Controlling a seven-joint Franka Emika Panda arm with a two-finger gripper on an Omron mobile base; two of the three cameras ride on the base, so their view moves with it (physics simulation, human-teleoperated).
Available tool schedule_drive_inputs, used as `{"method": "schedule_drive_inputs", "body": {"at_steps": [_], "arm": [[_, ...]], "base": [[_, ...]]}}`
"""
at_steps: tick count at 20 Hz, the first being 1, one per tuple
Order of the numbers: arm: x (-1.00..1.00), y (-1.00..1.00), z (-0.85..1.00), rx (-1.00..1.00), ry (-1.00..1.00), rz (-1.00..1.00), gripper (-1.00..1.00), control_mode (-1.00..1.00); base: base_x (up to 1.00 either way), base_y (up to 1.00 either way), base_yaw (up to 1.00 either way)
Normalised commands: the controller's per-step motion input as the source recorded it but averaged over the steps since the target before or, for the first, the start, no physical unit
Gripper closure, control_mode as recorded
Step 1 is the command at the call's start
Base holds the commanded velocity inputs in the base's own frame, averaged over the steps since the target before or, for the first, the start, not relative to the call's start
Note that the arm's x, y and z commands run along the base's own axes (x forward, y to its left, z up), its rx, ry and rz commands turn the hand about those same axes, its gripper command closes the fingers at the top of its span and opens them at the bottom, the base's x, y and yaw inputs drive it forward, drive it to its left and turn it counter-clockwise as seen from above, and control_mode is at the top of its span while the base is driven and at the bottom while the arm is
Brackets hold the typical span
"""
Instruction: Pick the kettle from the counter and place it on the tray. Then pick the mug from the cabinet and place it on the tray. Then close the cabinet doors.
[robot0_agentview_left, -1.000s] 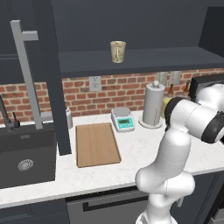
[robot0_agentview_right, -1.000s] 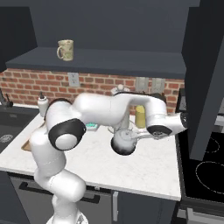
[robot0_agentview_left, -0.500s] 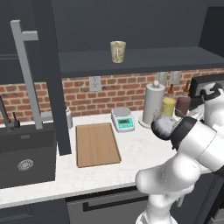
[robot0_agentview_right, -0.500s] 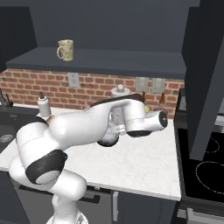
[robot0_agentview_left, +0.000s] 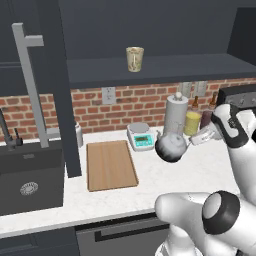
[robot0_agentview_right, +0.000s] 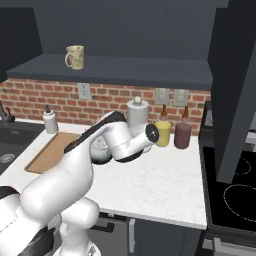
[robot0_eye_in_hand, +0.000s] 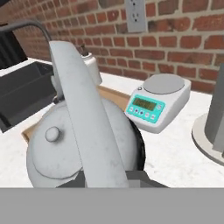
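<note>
The white speckled tabletop (robot0_agentview_left: 200, 172) runs along a red brick wall (robot0_agentview_left: 125, 105), with a dark sink (robot0_agentview_left: 30, 177) at its left end and a black stove (robot0_agentview_right: 235, 192) at its right. A wooden tray (robot0_agentview_left: 111, 164) lies bare beside the sink, a white-and-teal scale (robot0_agentview_left: 140, 136) just behind its right corner. A paper towel roll (robot0_agentview_left: 176, 112), a yellow canister (robot0_agentview_right: 162, 133) and a dark red one (robot0_agentview_right: 182, 135) stand by the wall. Above, the beige mug (robot0_agentview_left: 134, 58) sits on the open cabinet's shelf (robot0_agentview_left: 165, 67). The kettle (robot0_agentview_left: 170, 146), round, silver-grey, with a small lid knob, hangs above the tabletop right of the tray, the gripper (robot0_agentview_left: 200, 137) clenched on its handle.
</note>
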Motion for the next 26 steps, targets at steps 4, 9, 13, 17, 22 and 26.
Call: {"method": "schedule_drive_inputs", "body": {"at_steps": [4, 9, 13, 17, 22, 26], "arm": [[-0.27, 0.79, 0.29, 0.0, 0.0, -0.1, 1.0, -1.0], [-0.04, 0.69, 0.29, 0.0, 0.0, -0.11, 1.0, -1.0], [0.0, 0.65, 0.14, 0.0, 0.0, -0.1, 1.0, -1.0], [0.04, 0.61, 0.0, 0.0, 0.02, -0.12, 1.0, -1.0], [0.16, 0.5, -0.01, 0.0, 0.03, -0.12, 1.0, -1.0], [0.27, 0.33, 0.0, 0.0, 0.08, -0.09, 1.0, -1.0]], "base": [[0.0, 0.0, 0.0], [0.0, 0.0, 0.0], [0.0, 0.0, 0.0], [0.0, 0.0, 0.0], [0.0, 0.0, 0.0], [0.0, 0.0, 0.0]]}}
